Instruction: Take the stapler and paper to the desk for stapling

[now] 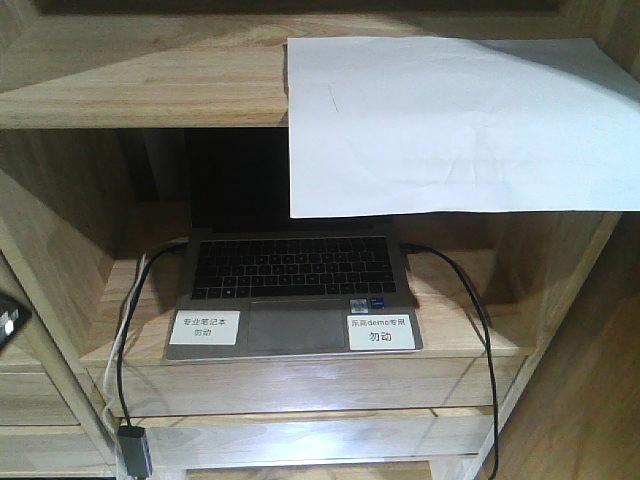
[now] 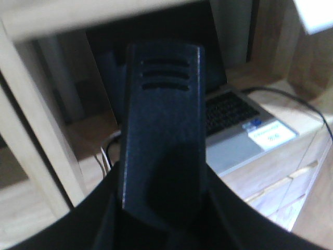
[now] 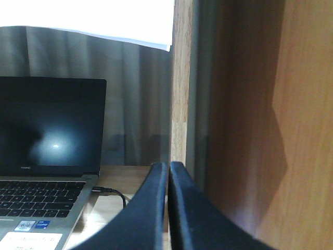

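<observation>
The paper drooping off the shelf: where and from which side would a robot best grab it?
Probably pinch the paper near its lower edge, coming from the front. It rests on the upper shelf but a wide flap hangs free before the laptop, both faces exposed; the part lying flat offers little grip.

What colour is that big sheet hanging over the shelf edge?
The paper is plain white with one tiny dark mark; the exterior front-facing view shows it best.

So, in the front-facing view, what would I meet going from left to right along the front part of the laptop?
Cable bundle → left label → touchpad → right label → black cable.
</observation>
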{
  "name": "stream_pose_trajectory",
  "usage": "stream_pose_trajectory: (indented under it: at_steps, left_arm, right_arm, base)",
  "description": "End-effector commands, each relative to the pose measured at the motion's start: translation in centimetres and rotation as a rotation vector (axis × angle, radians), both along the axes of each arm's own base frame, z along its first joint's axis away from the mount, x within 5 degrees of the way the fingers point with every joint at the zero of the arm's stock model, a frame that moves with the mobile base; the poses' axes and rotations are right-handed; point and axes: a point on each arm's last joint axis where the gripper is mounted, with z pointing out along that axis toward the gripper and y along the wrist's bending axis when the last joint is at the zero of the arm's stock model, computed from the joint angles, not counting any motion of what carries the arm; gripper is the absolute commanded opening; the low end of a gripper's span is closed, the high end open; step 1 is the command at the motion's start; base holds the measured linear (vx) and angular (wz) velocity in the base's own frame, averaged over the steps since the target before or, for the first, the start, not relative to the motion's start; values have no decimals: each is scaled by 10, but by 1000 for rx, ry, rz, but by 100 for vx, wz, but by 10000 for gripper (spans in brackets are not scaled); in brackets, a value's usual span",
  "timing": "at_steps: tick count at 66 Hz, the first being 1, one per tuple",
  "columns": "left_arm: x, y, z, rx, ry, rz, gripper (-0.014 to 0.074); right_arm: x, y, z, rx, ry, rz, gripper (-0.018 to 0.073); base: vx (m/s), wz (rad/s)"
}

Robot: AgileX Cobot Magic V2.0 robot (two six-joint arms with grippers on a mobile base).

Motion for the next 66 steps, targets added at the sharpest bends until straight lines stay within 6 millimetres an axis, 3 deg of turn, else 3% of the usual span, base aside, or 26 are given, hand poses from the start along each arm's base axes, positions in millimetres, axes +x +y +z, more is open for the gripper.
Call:
stream_pose_trajectory:
  at_steps: [1, 12, 19, 66]
  left_arm:
    - [-6, 2, 1, -69, -141, -3, -7]
    - [-22, 8, -26, -91, -168, -6, -7]
    - [-30, 12, -33, -104, -198, -6, -7]
    - [-34, 14, -33, -113, -223, -5, -7]
  right_arm:
    - [-2, 0, 6, -5, -81, 1, -9]
    - [-2, 0, 6, -5, -81, 1, -9]
    - [-2, 0, 6, -5, -81, 1, -9]
    - [-2, 0, 6, -5, -81, 1, -9]
  base:
    - [0, 0]
    - [0, 0]
    - [0, 0]
    - [0, 0]
